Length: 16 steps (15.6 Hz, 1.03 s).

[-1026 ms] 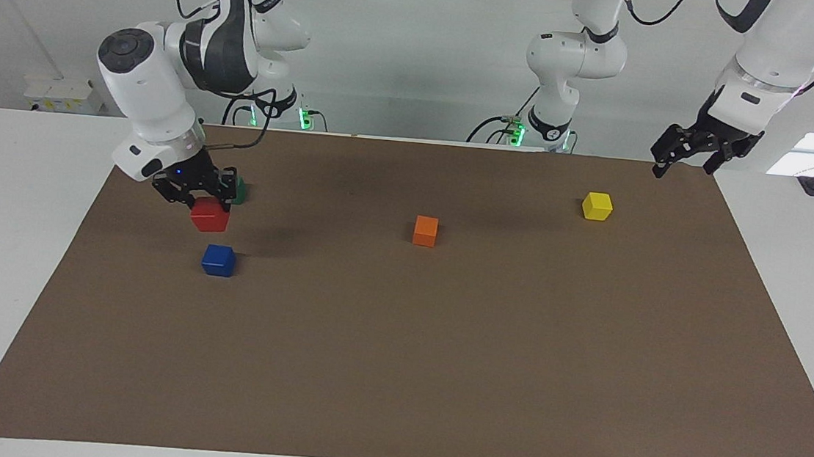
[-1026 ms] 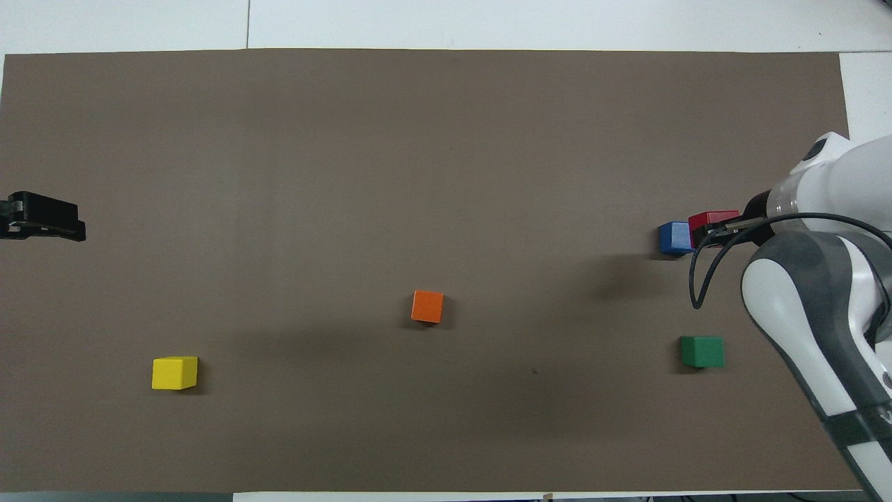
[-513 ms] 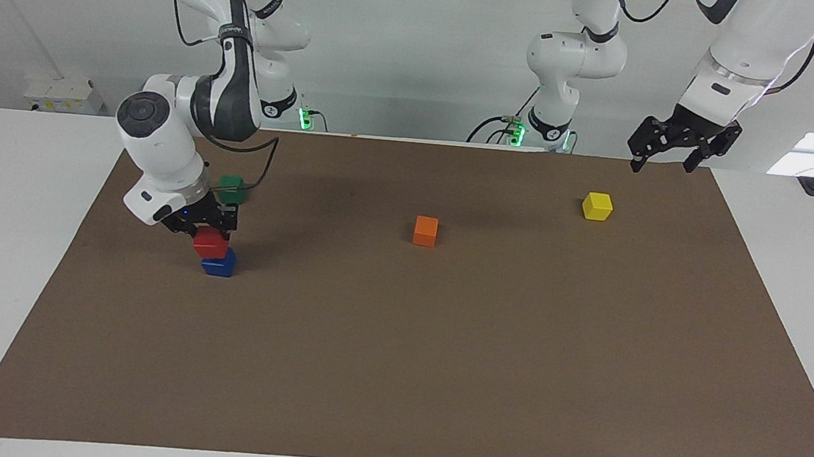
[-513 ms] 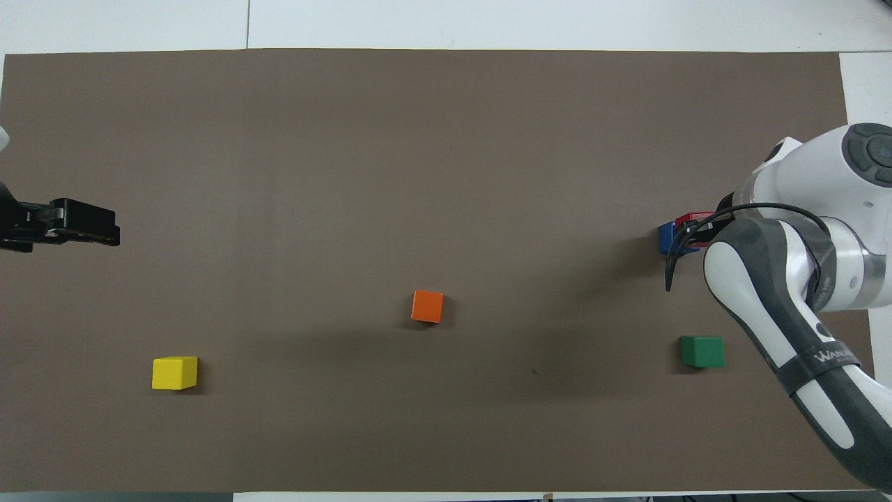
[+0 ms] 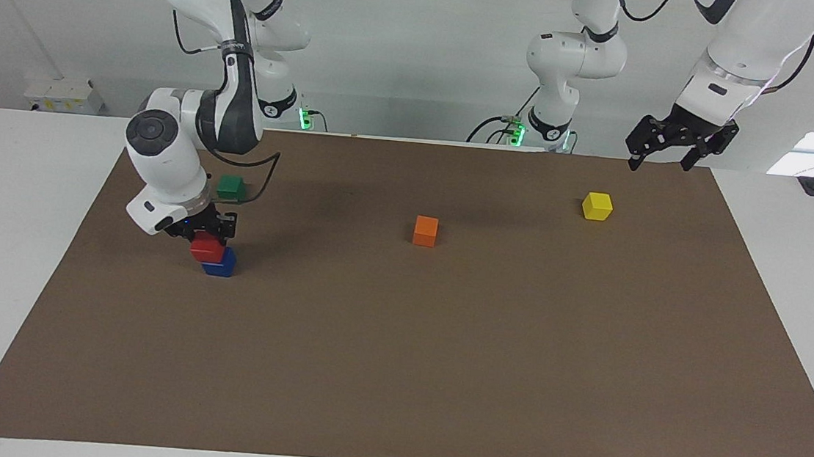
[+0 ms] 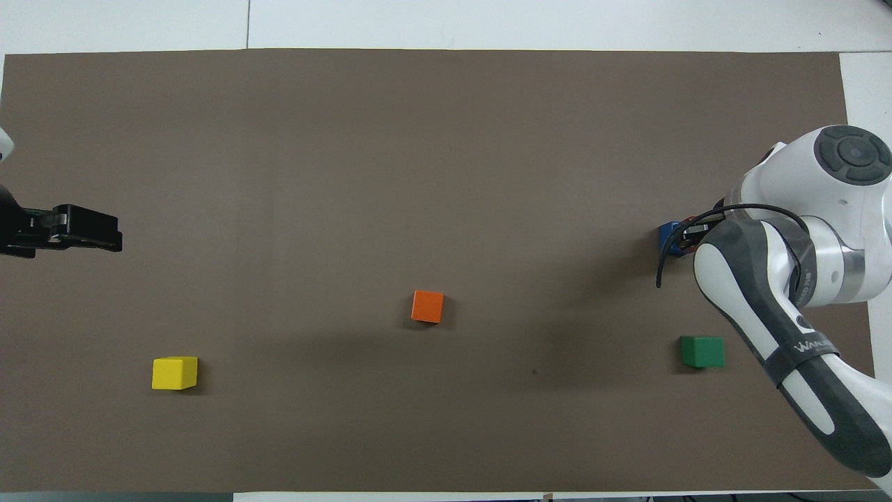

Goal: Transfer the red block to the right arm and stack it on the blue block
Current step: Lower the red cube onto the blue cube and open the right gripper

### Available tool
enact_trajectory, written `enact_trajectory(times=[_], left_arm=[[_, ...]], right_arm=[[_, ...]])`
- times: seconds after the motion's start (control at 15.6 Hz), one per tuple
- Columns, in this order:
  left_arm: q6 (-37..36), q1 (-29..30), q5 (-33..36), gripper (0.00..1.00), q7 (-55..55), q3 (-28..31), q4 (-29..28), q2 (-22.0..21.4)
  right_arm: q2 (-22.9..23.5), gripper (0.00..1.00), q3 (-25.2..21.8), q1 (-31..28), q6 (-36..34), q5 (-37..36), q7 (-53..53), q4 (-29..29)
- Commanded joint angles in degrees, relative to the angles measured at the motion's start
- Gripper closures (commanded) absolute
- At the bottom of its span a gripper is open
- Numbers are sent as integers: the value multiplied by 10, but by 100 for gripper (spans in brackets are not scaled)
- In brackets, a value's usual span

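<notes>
1. Right gripper [image 5: 205, 231]: low over the brown mat [image 5: 438, 378] at the right arm's end of the table, its fingers clamped on the red block [image 5: 206, 247].
2. Red block: sits on top of the blue block [image 5: 221, 264], the two faces touching, shifted a little toward the right arm's end so that part of the blue block's top shows. In the overhead view only a sliver of red [image 6: 698, 220] is visible past the arm.
3. Blue block: rests on the mat, farther from the robots than the green block [image 5: 231, 187]; in the overhead view only its edge [image 6: 670, 232] shows beside the right arm [image 6: 787, 293].
4. Left gripper [image 5: 662, 156]: raised in the air over the mat at the left arm's end, fingers spread and holding nothing; this arm waits.
5. Yellow block [image 5: 597, 205]: on the mat near the left gripper's end.
6. Orange block [image 5: 425, 231]: on the mat about midway between the two ends, well apart from the other blocks.
</notes>
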Motion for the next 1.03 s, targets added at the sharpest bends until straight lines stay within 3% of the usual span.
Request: enact_trajectory(times=[0.0, 0.19, 0.45, 0.71, 0.77, 0.83, 0.9, 0.96], left_arm=[[-5, 2, -9, 0, 0, 2, -11, -19], [-4, 6, -9, 0, 0, 2, -11, -31], [-15, 9, -9, 0, -1, 2, -18, -89], [-15, 10, -9, 0, 3, 3, -18, -90], [-17, 10, -9, 0, 3, 3, -17, -94], [-18, 9, -9, 0, 1, 2, -16, -95], [-19, 9, -8, 0, 1, 1, -15, -96], [-18, 9, -8, 0, 4, 1, -15, -94]], right_arm=[[-1, 100, 6, -3, 8, -15, 23, -1], [-1, 100, 6, -5, 17, -13, 25, -6], [-5, 100, 6, -6, 35, -5, 29, -18], [-7, 100, 6, -7, 38, -2, 40, -28], [-7, 65, 6, -8, 38, -2, 40, -28], [-7, 17, 6, -12, 38, -2, 40, -28], [-7, 0, 6, -14, 38, -2, 40, -27], [-7, 0, 7, -15, 37, -2, 40, -25]])
